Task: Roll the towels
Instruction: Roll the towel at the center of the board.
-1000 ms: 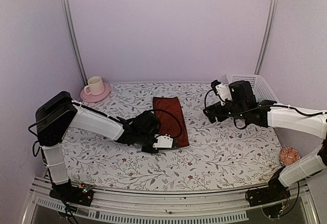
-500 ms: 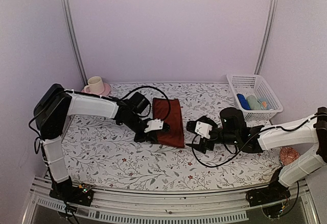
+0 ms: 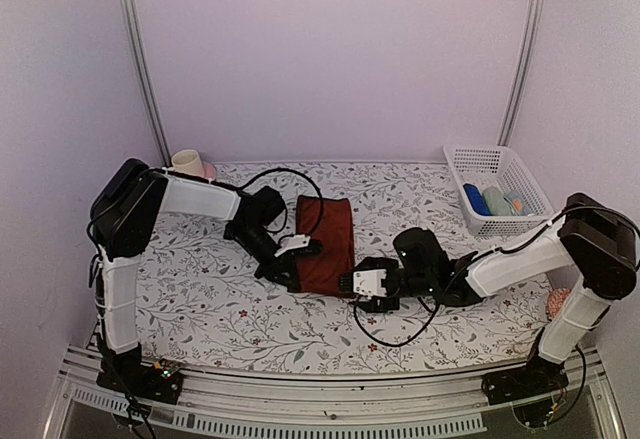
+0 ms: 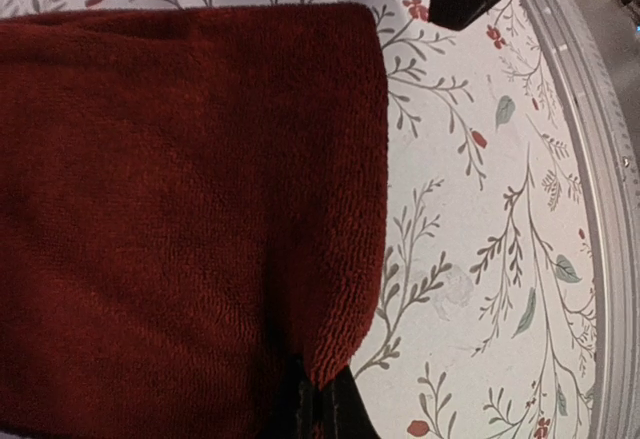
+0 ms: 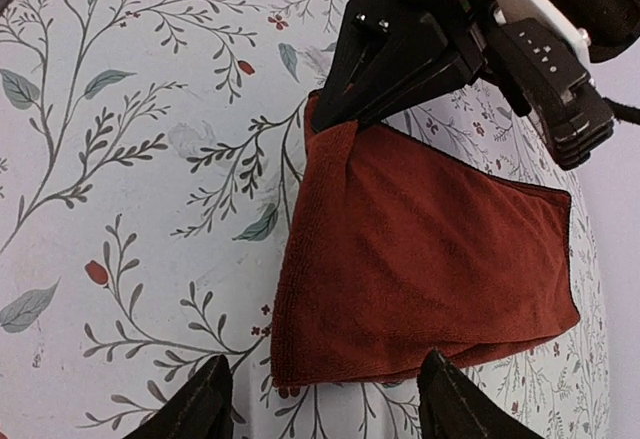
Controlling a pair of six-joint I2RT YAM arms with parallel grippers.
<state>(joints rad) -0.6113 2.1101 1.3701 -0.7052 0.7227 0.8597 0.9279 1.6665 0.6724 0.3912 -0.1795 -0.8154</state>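
**Maroon towel: one corner gripped, the other straddled**

A cup (image 3: 185,162) stands at the back left of the floral table cover (image 3: 200,299). The left gripper (image 4: 320,401) is clenched on the near left corner of the maroon towel (image 3: 328,239), which lies folded at mid-table. The right gripper (image 5: 325,389) sits at the towel's near right corner, jaws apart and grasping nothing. A white basket (image 3: 500,151) at the back right holds small blue and teal items, too small to identify.
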